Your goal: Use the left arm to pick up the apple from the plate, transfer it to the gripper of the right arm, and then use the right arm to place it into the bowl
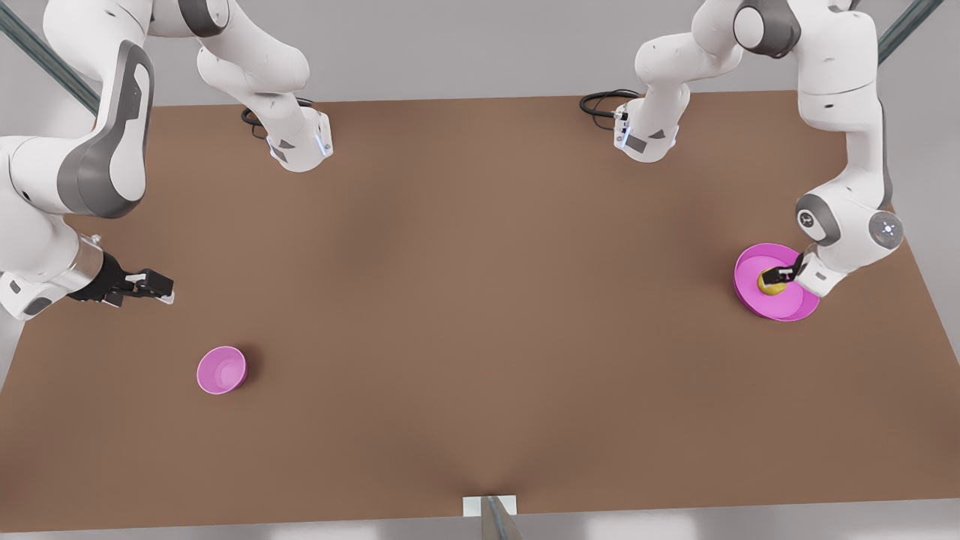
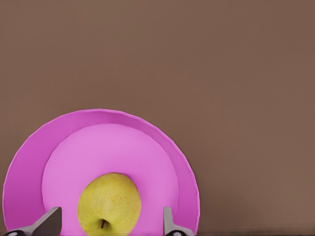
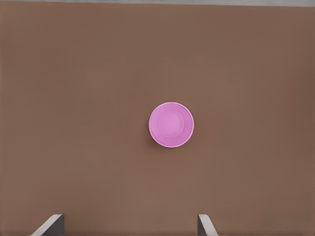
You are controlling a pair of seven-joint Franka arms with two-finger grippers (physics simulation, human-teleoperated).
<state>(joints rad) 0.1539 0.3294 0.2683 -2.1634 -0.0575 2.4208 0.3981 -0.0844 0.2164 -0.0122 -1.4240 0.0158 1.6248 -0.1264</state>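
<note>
Things on the brown tabletop (image 1: pixel 480 315): one apple (image 1: pixel 770 283), one plate (image 1: pixel 780 307), one bowl (image 1: pixel 221 370). A grey wall stands behind. The apple sits on the plate at the front view's right. The left end effector (image 1: pixel 780 274) reaches down over it, fingers (image 2: pixel 49 222) spread on both sides, not squeezing. The right end effector (image 1: pixel 154 289) hangs near the bowl, fingers (image 3: pixel 49 225) apart, holding nothing.

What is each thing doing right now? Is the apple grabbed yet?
apple: sitting on the plate, between the open fingers, not grabbed yet.
plate: flat on the table, holding the apple.
bowl: upright, empty.
left gripper: open, down around the apple.
right gripper: open, waiting above the table.
</note>
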